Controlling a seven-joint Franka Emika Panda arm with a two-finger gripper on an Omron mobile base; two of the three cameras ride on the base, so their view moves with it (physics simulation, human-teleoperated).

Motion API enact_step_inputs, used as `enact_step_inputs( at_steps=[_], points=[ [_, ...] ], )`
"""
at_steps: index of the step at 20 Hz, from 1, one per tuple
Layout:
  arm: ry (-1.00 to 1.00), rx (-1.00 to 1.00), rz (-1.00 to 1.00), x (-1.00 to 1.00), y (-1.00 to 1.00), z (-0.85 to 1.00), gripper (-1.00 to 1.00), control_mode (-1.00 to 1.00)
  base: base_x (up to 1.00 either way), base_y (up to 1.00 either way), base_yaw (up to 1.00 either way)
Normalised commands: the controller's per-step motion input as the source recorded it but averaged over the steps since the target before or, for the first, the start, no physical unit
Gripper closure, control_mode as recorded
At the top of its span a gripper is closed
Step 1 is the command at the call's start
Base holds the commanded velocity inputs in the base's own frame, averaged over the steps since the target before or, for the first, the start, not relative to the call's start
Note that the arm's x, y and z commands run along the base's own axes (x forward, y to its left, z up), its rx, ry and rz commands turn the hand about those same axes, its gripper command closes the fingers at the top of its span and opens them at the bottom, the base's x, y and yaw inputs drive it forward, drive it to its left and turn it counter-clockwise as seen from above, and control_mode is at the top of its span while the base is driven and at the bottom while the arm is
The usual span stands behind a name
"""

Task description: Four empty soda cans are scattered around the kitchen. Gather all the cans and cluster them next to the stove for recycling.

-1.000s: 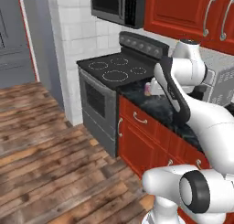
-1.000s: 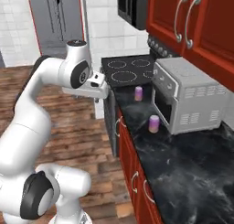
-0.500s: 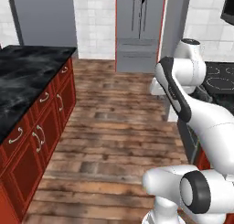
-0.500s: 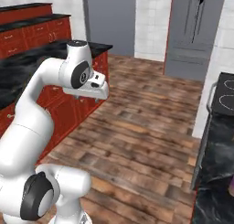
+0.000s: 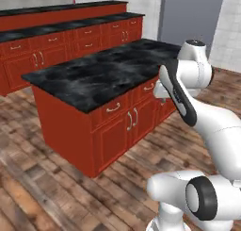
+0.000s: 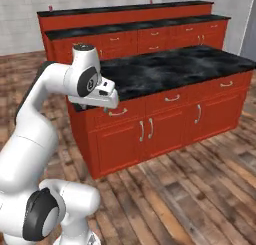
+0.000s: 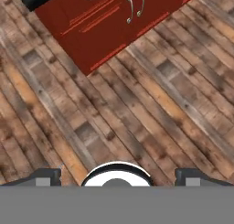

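My gripper [image 7: 118, 176] is open, its two dark fingertips [image 7: 45, 175] standing wide apart with nothing between them. It points down at the wood floor [image 7: 137, 109] of the kitchen, in front of a red cabinet front [image 7: 105, 26]. The hand [image 5: 161, 89] is held close to the arm, level with the near edge of a black-topped island [image 5: 94, 79]; from the other side the hand [image 6: 107, 98] hangs over the island's left corner [image 6: 85, 109]. Two small red soda cans show on the raised back ledge; the stove is out of view.
The red island with black marbled top [image 6: 170, 69] stands straight ahead. Behind it runs a long red cabinet run with a raised back ledge [image 5: 61, 18]. A tall grey panel [image 5: 193, 18] rises at the far right. Wood floor [image 6: 190, 189] surrounds the island.
The whole picture has swung round with the base: from the stove and toaster-oven counter, past open floor and a grey door, to the island. The arm keeps its pose and the gripper stays open.
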Motion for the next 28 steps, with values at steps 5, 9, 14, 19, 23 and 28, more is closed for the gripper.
enact_step_inputs(
  at_steps=[5,9,14,19,23,28],
  points=[
    [0.00,0.00,0.00,0.00,0.00,0.00,-1.00,1.00,0.00,-0.03,0.91],
    [0.00,0.00,0.00,0.00,0.00,0.00,-1.00,1.00,0.00,-0.06,0.77],
    [0.00,0.00,0.00,0.00,0.00,0.00,-1.00,1.00,0.00,-0.05,0.58],
    [0.00,0.00,0.00,0.00,0.00,0.00,-1.00,1.00,0.01,-0.01,0.20],
    [0.00,0.00,0.00,0.00,0.00,0.00,-1.00,1.00,0.15,0.00,0.03],
    [0.00,0.00,0.00,0.00,0.00,0.00,-1.00,1.00,0.39,0.02,-0.01]
  ],
)
